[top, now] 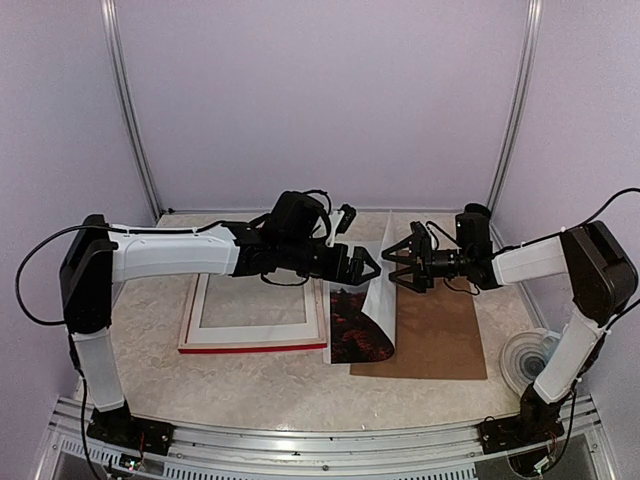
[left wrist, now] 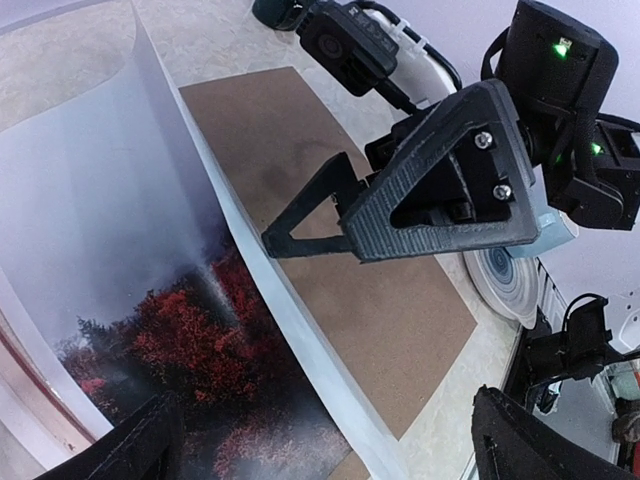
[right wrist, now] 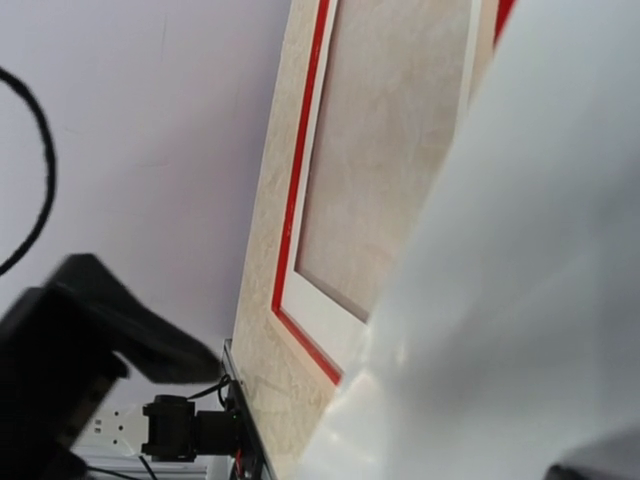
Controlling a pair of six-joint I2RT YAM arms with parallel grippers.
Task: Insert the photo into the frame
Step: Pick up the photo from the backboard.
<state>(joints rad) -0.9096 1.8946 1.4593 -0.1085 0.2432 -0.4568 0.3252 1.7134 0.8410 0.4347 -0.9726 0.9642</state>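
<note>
The photo point(top: 358, 325) lies in the middle of the table with its near end flat, red trees up point(left wrist: 190, 340). Its right side curls upright, and its white back point(right wrist: 520, 300) fills the right wrist view. The red frame point(top: 255, 318) lies flat to its left, with marbled table showing through its opening point(right wrist: 300, 200). My left gripper point(top: 362, 265) hangs open just left of the raised edge, its dark fingertips point(left wrist: 135, 450) wide apart over the print. My right gripper point(top: 400, 264) faces it from the right, open, and its grey fingers point(left wrist: 420, 190) grip nothing.
A brown hardboard panel point(top: 432, 335) lies flat under and to the right of the photo point(left wrist: 330, 200). A white round roll point(top: 528, 360) sits near the right arm's base. Enclosure walls stand close behind and on both sides, and a metal rail point(top: 300, 440) runs along the near edge.
</note>
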